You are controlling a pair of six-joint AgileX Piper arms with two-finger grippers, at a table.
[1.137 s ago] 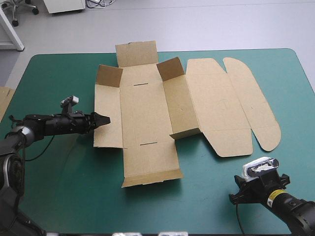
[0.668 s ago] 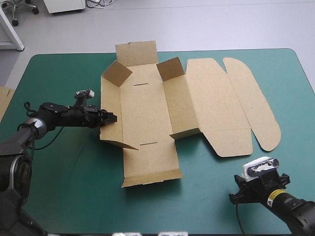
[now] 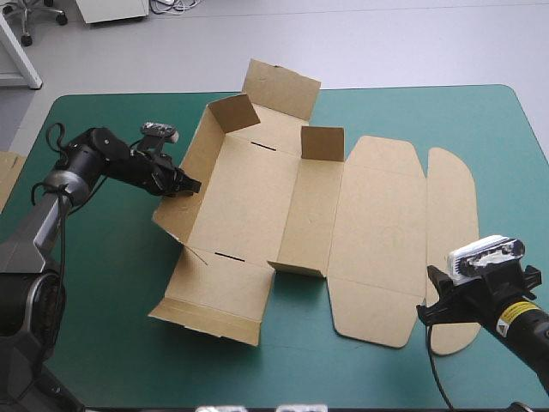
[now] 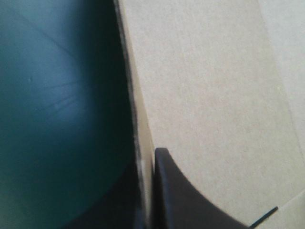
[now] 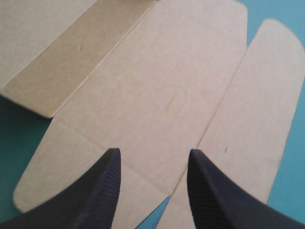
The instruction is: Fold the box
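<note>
Nearest, the right gripper [image 5: 153, 151], with two broad black fingers, stands partly open above the near edge of the flat lid. The brown cut-board box [image 3: 249, 197] lies askew in the middle of the teal-green table [image 3: 103, 283], with its lid spread flat toward the right and its left wall raised. The left gripper [image 3: 193, 184] is clamped on that raised wall's edge. At the box's far end, a flap stands tilted upward.

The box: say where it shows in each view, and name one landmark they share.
High view: the box mid-table, left wall raised.
Left wrist view: that wall, pinched in the left gripper.
Right wrist view: its flat lid, ahead of the open right gripper.
Shared landmark: the teal-green cover.
</note>
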